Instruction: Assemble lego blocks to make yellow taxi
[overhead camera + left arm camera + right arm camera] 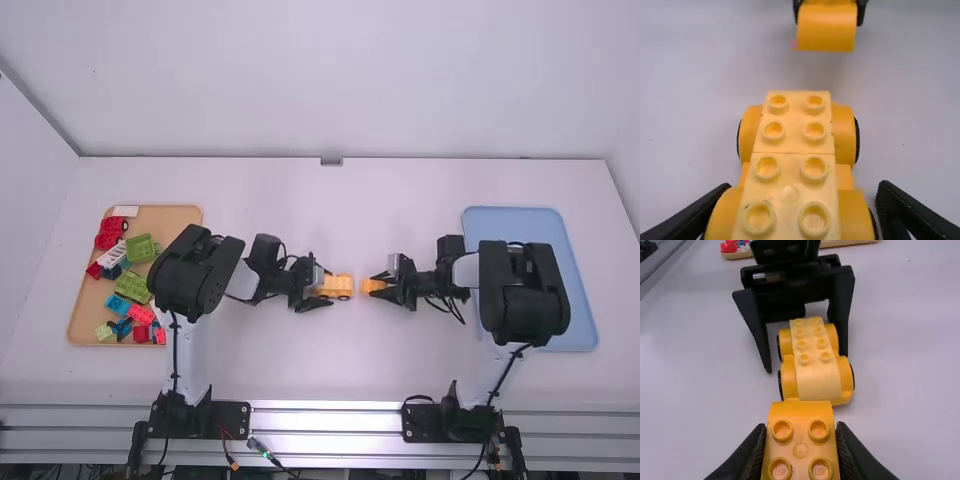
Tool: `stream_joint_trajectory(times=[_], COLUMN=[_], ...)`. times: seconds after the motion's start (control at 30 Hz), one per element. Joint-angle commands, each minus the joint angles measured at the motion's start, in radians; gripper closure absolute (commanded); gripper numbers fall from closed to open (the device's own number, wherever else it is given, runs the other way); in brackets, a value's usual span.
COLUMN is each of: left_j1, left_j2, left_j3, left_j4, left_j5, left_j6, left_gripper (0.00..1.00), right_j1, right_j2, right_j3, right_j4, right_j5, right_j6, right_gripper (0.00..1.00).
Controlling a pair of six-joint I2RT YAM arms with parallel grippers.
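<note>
Your left gripper (pixel 326 288) has its fingers parted, one on each side of the pale-and-deep-yellow plastic car base (pixel 792 149), which sits studs up on the desk (pixel 300 360). Your right gripper (pixel 372 284) has its fingers clenched on a curved, orange-yellow plastic block (pixel 800 412), near the car's end but apart from it. Farther out, you have red, green and blue blocks (pixel 131 286) in the tan tray (pixel 185 215) on the left, and the light-blue plastic tray (pixel 515 225) on the right.

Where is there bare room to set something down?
Along the white back wall, and between the left white arm and right white arm, nearer the silver rail. It's crowded around the yellow wheeled plastic block and in the tan tray of coloured blocks.
</note>
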Motion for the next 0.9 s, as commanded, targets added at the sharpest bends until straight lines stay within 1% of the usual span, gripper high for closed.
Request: stream_joint_trajectory(times=[0.0, 0.13, 0.2, 0.27, 0.43, 0.47, 0.53, 0.63, 0.87], left_j1=[0.0, 0.0, 0.0, 0.0, 0.001, 0.0, 0.0, 0.0, 0.001], left_j2=[0.008, 0.008, 0.008, 0.008, 0.008, 0.008, 0.008, 0.008, 0.008], left_j3=[-0.014, -0.016, -0.017, -0.016, -0.006, -0.004, -0.005, -0.006, -0.004], left_j4=[0.004, 0.013, 0.019, 0.018, 0.0, -0.012, -0.016, -0.016, -0.023], left_j5=[0.003, 0.001, 0.0, 0.0, 0.0, 0.0, 0.0, 0.0, -0.003], left_j6=[-0.007, -0.007, -0.007, -0.007, -0.005, 0.017, 0.029, 0.034, 0.034], left_gripper=[0.3, 0.41, 0.44, 0.44, 0.43, 0.43, 0.48, 0.49, 0.49], right_j1=[0.027, 0.081, 0.1, 0.126, 0.163, 0.176, 0.19, 0.202, 0.201], right_j2=[-0.024, -0.024, -0.024, -0.024, -0.024, -0.024, -0.014, 0.008, 0.069], right_j3=[0.049, 0.092, 0.102, 0.117, 0.134, 0.138, 0.149, 0.169, 0.197], right_j4=[-0.003, -0.002, 0.0, 0.0, -0.001, -0.001, -0.001, -0.004, -0.003], right_j5=[-0.003, 0.005, 0.006, 0.007, 0.037, 0.04, 0.035, 0.019, -0.062], right_j6=[0.046, 0.057, 0.057, 0.058, 0.058, 0.058, 0.058, 0.058, 0.062], right_gripper=[0.83, 0.85, 0.85, 0.86, 0.88, 0.9, 0.92, 0.93, 0.96])
